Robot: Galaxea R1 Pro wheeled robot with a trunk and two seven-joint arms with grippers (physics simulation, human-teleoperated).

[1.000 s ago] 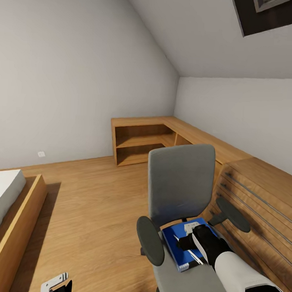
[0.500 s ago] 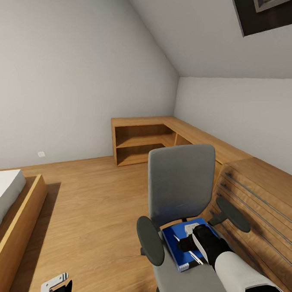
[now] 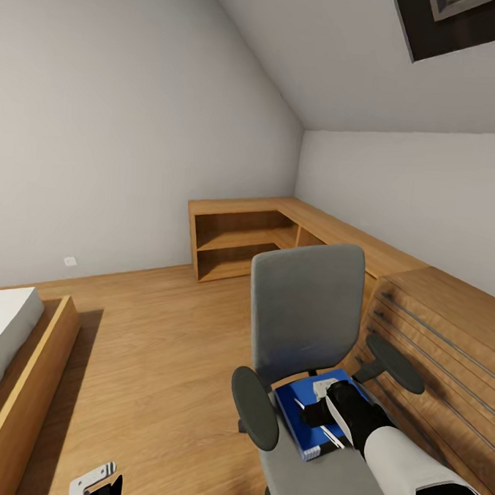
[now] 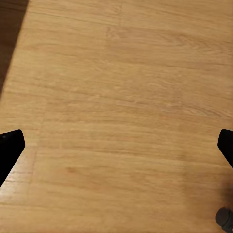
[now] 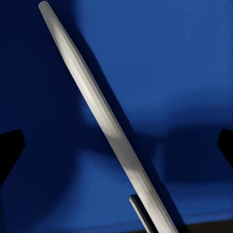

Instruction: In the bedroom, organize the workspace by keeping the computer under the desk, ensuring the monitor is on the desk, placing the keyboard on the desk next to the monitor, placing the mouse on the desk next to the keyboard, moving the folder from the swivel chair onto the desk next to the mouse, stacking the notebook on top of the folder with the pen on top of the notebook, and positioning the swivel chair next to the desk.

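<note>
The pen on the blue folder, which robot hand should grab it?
The right hand, probably. It hangs open just above the pen on the folder on the chair. The left hand is low over bare floor, away from the chair.

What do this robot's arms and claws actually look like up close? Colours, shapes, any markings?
The right arm has a smooth white shell on its forearm with a glossy black section behind it, then a black wrist leading to the right gripper, black with a small pale plate on top. The left gripper is a light grey block with black parts. In both wrist views the fingertips are plain black. No cables or markings are visible.
</note>
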